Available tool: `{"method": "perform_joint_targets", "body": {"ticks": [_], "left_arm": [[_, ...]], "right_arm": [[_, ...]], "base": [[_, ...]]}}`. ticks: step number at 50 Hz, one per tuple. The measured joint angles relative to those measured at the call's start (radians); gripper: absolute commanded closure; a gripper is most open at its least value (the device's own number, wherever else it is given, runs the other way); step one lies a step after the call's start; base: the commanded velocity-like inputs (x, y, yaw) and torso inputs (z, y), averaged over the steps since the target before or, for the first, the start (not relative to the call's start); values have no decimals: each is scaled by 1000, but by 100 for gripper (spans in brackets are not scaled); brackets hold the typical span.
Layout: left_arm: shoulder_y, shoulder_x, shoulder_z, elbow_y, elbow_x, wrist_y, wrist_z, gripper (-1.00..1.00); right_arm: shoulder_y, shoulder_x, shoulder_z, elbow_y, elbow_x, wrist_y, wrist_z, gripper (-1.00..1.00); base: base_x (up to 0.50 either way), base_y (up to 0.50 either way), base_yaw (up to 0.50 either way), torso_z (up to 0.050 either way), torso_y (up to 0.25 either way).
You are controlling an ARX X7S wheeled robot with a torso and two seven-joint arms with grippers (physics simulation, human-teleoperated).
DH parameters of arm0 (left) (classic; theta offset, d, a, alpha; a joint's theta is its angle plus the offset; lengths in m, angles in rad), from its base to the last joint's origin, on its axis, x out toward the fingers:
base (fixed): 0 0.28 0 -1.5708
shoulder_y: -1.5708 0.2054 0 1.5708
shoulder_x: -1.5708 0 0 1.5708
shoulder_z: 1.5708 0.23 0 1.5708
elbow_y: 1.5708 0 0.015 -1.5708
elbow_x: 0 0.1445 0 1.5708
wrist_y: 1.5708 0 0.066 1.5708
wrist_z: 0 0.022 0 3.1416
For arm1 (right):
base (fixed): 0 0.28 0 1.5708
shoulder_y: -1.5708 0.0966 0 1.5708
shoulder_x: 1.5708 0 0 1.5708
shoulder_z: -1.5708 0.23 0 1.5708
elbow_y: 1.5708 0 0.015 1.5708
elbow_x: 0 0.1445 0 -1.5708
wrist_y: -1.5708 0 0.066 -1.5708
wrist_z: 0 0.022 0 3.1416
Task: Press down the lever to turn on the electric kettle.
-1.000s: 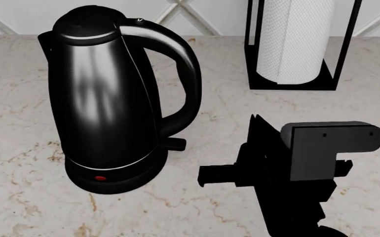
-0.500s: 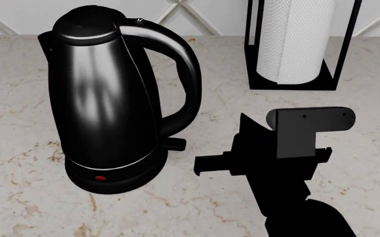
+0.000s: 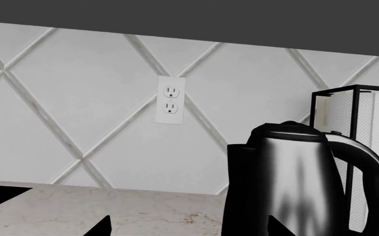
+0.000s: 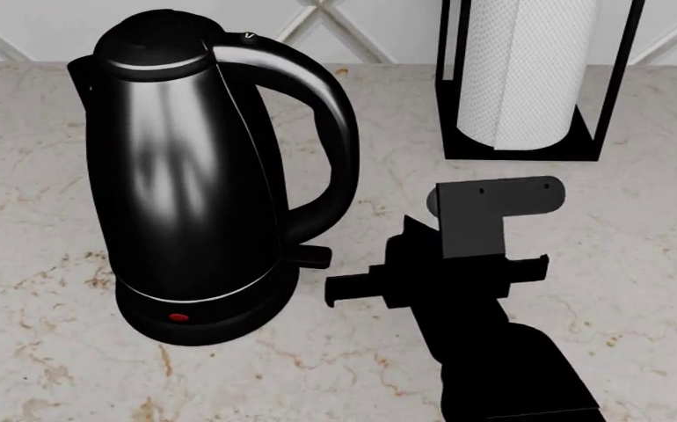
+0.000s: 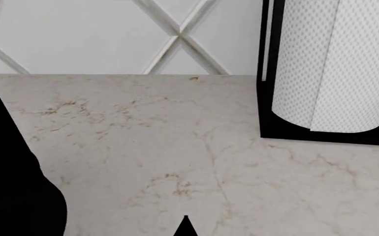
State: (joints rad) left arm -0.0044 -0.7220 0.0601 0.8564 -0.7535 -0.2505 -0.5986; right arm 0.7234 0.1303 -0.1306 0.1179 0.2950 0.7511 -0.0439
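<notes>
The place is a home kitchen, seen at its counter. A cream marble countertop [image 4: 620, 220] with brown veining runs back to a white wall [image 3: 78, 98] tiled in large diamonds with raised pale seams. A white double wall outlet [image 3: 170, 100] sits on that wall above the counter, behind the electric kettle [image 4: 186, 176] and off to one side of it. Beside the kettle, on its handle side and closer to the wall, stands a white paper-towel roll [image 4: 524, 70] in a black frame.

Glossy black electric kettle [image 4: 186, 176], silver bands, red dot [image 4: 178, 316]. Beige veined marble countertop [image 4: 620, 264]. White dimpled paper-towel roll [image 4: 524, 66], black frame [image 4: 450, 79]. White diamond-patterned backsplash [image 3: 78, 98].
</notes>
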Motion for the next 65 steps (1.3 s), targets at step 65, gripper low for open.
{"method": "perform_joint_targets", "body": {"ticks": [65], "left_arm": [[-13,-2,22,-11,5,2,-1,-100]], "right_arm": [[-134,32,-52,-109,126,-127,-137,100]], "base": [[0,0,0,0,0]]}}
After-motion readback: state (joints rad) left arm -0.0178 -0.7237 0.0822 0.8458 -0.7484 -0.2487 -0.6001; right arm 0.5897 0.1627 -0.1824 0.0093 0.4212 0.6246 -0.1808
